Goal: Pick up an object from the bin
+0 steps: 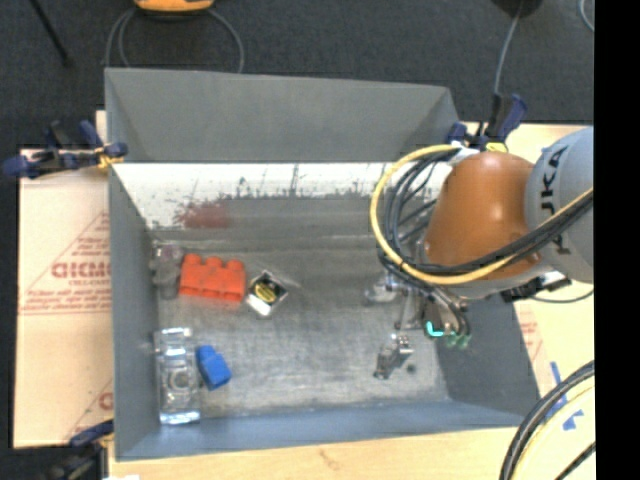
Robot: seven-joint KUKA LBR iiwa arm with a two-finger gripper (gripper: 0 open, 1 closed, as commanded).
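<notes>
Nearest the camera, in the left corner of the grey metal bin (320, 420), a clear plastic piece (177, 378) is seen lying close to the near wall. A small blue block (212, 366) is set just beside it on its right.

On the same near stretch, but well over to the right, the pincer (393, 358) is found low over bare bin floor. Whether it is spread or pressed together cannot be told (its tip is seen as a small dark and silver shape). No loose thing is seen beside it, and the things to be picked are all kept to the left half, well apart from it.

Further back an orange brick (212, 279) with studs on top is laid flat. A small white, black and yellow thing (266, 294) is placed just to its right, and a small grey thing (165, 266) just to its left.

Above the pincer the wrist is capped by an orange cover (478, 213), around which cables (385, 208) are looped. On the far wall a reddish smear (205, 216) is marked.
</notes>
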